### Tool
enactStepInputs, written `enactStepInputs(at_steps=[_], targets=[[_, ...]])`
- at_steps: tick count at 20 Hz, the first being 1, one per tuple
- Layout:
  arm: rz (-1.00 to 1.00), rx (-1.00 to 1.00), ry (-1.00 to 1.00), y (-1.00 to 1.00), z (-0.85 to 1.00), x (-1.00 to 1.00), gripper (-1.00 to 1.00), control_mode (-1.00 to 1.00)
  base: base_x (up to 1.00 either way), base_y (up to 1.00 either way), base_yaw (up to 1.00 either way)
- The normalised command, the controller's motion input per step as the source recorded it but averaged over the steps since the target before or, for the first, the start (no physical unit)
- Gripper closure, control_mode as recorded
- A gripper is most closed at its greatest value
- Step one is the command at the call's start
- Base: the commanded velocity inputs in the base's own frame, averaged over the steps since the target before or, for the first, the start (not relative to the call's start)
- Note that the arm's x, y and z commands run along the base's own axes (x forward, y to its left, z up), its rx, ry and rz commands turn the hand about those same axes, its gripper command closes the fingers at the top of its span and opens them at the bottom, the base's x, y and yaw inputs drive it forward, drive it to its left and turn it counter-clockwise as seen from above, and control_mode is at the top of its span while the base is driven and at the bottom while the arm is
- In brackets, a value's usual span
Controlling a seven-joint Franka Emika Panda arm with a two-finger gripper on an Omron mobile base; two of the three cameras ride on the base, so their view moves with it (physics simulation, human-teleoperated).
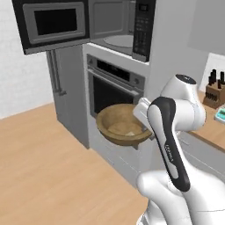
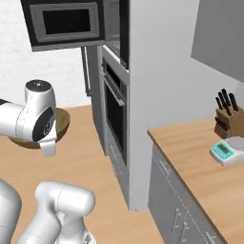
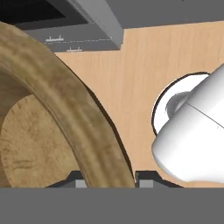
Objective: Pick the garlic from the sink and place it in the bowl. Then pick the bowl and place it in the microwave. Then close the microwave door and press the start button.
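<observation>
— From the left camera, where's the bowl [image 1: 123, 125]?

— Held up in the air in front of the oven [image 1: 115, 88], roughly level, gripped at its right rim by the white arm [image 1: 169, 145]. There's a pale lump [image 1: 130, 132] low inside it. I take that for the garlic, though it's too faint to be sure.

— And the microwave [image 1: 112, 26]?

— Above the bowl and a little back. Its door [image 1: 55, 24] is swung wide to the left, and the cavity with the pale turntable [image 1: 119, 41] is open. So, as I judge it, the bowl has to go up and then in, rim first; being round, it has no long side to line up.

— The right camera?

— The bowl [image 2: 61, 120] peeks out brown behind the arm's wrist, well below the open door [image 2: 66, 21]. On the counter [image 2: 190, 157] to the right: one knife block [image 2: 228, 119], one kitchen scale [image 2: 228, 150], well away from all this.

— The hand camera?

— The gripper [image 3: 107, 178] is clamped on the bowl's thick wooden rim [image 3: 83, 122], a dark finger [image 3: 146, 179] on the outside and its partner inside. The rim crosses the picture from upper left down to the fingers.

— Counts?

— One bowl, one microwave, one oven, one arm doing the carrying.
</observation>
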Motion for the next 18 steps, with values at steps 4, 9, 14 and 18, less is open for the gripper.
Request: enactStepInputs(at_steps=[4, 9, 14, 18], targets=[[0.00, 0.00, 0.00, 0.00, 0.00, 0.00, 1.00, 1.00, 0.91, 0.89, -0.47], [0.00, 0.00, 0.00, 0.00, 0.00, 0.00, 1.00, 1.00, 0.71, 1.00, -0.47], [0.00, 0.00, 0.00, 0.00, 0.00, 0.00, 1.00, 1.00, 0.29, 1.00, -0.47], [0.00, 0.00, 0.00, 0.00, 0.00, 0.00, 1.00, 1.00, 0.07, 0.97, -0.50]])
